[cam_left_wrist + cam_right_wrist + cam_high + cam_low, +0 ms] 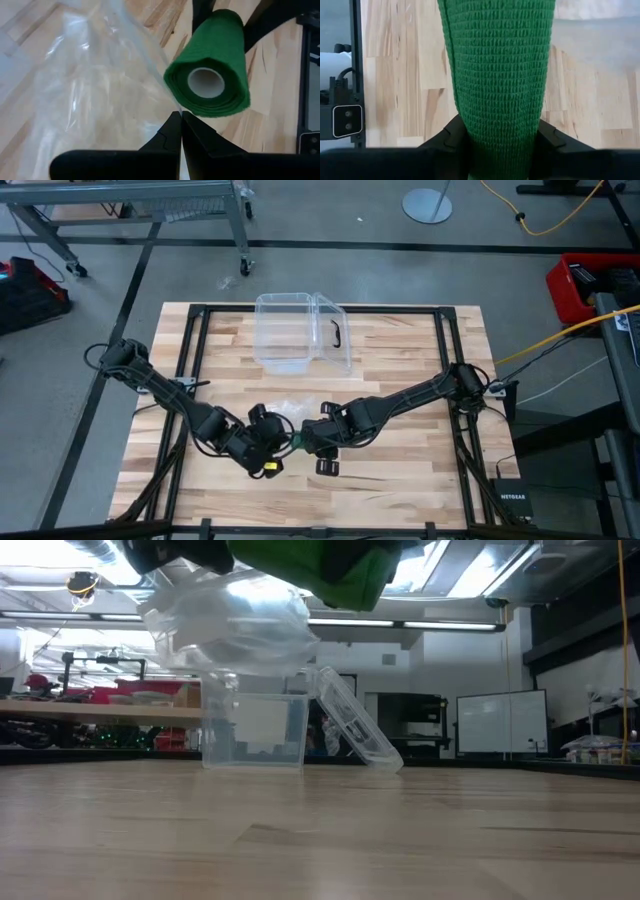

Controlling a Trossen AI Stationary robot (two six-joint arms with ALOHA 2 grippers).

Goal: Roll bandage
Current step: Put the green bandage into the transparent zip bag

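While the two arms meet over the near middle of the wooden table (400, 480), the right gripper (497, 137) pinches the rolled green bandage (497, 75) between its fingers, lifted off the surface. The left gripper (179, 127), fingers pressed together, nips the clear plastic wrapper (85, 85). A clear plastic box (300, 330) stands farther back.

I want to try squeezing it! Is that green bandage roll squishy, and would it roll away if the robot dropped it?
Probably squishy: the bandage is knitted cloth, and the right gripper seems to pinch it in slightly. It is a round roll with a hollow middle, so on its side it could roll across the table. It is likely light.
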